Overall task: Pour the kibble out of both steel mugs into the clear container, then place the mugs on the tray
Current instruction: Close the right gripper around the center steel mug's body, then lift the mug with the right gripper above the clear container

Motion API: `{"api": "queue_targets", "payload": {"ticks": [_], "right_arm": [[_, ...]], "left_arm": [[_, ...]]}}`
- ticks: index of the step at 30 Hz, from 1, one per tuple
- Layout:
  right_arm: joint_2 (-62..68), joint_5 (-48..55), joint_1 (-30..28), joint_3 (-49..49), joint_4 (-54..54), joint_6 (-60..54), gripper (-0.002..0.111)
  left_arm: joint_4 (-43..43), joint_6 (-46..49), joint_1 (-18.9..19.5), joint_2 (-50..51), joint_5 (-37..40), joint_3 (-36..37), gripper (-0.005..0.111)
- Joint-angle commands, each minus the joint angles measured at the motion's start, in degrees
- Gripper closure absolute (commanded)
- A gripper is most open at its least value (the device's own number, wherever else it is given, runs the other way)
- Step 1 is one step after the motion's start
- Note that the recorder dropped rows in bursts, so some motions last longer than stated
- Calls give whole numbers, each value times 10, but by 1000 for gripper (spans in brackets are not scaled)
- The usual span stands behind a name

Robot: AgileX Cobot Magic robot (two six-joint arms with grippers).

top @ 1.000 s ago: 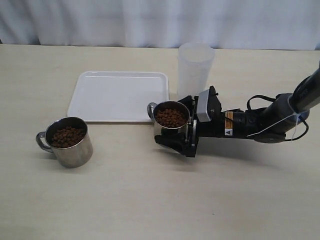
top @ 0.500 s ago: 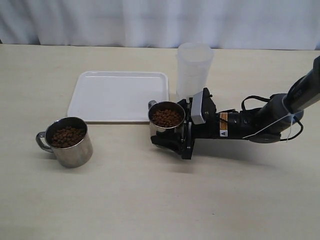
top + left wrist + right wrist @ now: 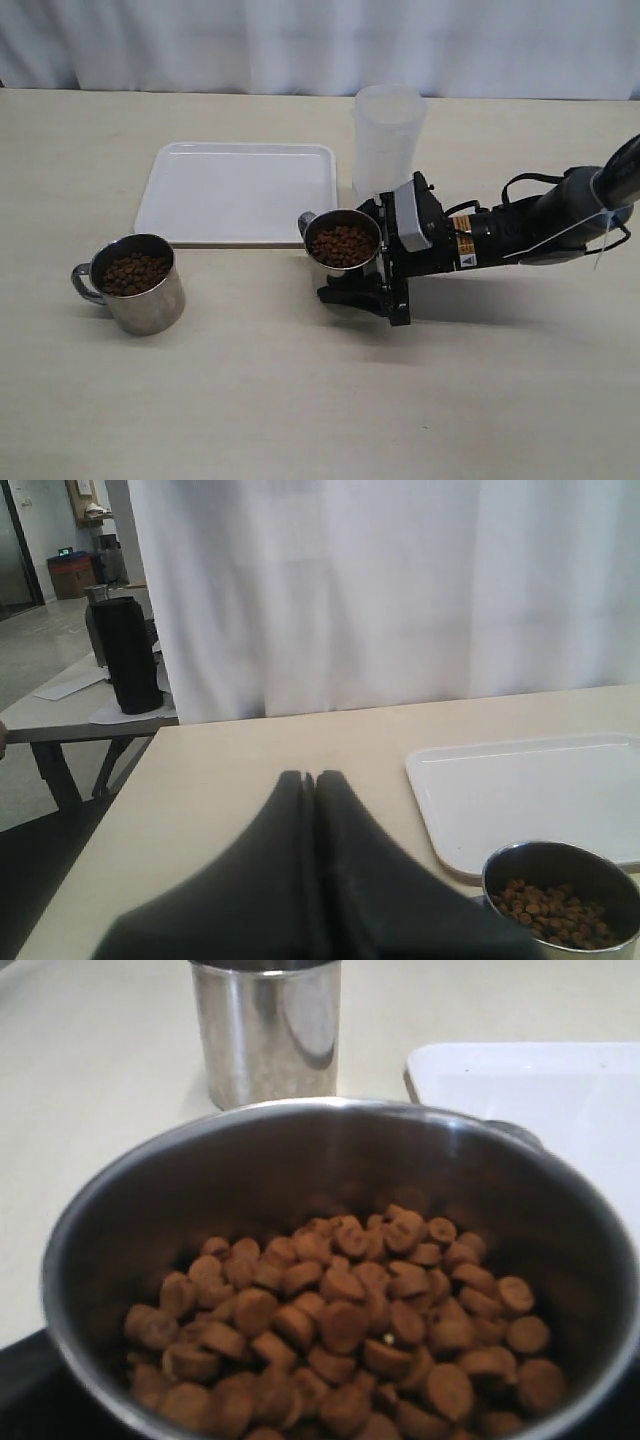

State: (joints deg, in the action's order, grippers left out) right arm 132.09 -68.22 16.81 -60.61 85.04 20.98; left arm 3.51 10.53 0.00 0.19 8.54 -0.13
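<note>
One steel mug (image 3: 342,250) full of brown kibble (image 3: 342,244) hangs just above the table, beside the clear container (image 3: 388,135), with my right gripper (image 3: 352,264) shut on its sides. In the right wrist view this mug (image 3: 150,1200) and its kibble (image 3: 340,1320) fill the picture. The other steel mug (image 3: 140,290), also holding kibble (image 3: 135,270), stands at the left, in front of the white tray (image 3: 240,190). My left gripper (image 3: 312,780) is shut and empty, pulled back from that mug (image 3: 600,865); it does not show in the exterior view.
A white curtain hangs behind the table's far edge. The left wrist view shows the table's side edge and a second table beyond it with a black container (image 3: 130,655). The tray's surface (image 3: 530,790) is bare.
My right gripper has closed a little onto the mug and raised it off the table, shifting it slightly right and toward the front. The left mug and the container have not moved.
</note>
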Motion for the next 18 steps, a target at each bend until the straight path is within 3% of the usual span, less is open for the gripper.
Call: {"api": "queue_targets", "payload": {"ticks": [1, 5, 18], "right_arm": [[-43, -17, -3, -3, 21, 77, 104], [-82, -17, -3, 4, 32, 144, 104], [-248, -17, -3, 140, -55, 140, 104]], "left_arm": [[1, -2, 1, -2, -4, 1, 107], [0, -2, 1, -2, -3, 1, 107], [0, -2, 1, -2, -3, 1, 107]]}}
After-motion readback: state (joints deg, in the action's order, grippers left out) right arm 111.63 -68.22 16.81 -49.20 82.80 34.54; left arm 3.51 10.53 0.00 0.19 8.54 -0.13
